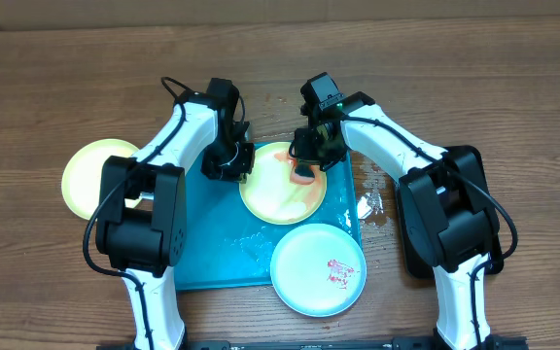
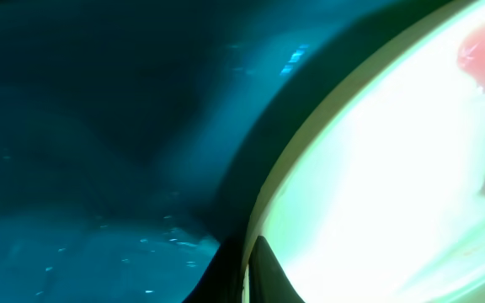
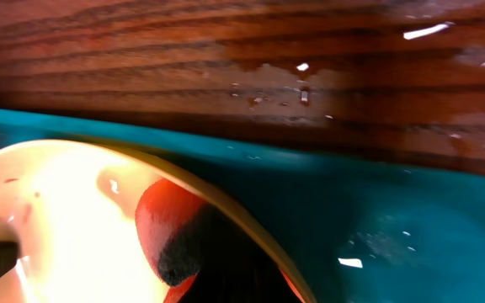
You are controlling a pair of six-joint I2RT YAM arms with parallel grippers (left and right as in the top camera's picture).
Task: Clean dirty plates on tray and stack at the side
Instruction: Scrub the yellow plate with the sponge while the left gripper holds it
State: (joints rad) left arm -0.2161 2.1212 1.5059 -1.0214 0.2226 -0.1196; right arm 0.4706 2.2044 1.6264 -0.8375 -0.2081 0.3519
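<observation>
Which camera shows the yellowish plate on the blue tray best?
The overhead view: nearly the whole plate shows, lying on the tray. The left wrist view catches only a glaring slice of its rim; the right wrist view, a blurred edge with something red.

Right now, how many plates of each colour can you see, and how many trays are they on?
Pale yellow-green plates: 2
Light-blue plate: 1
Turquoise tray: 1
Total: 4
</observation>
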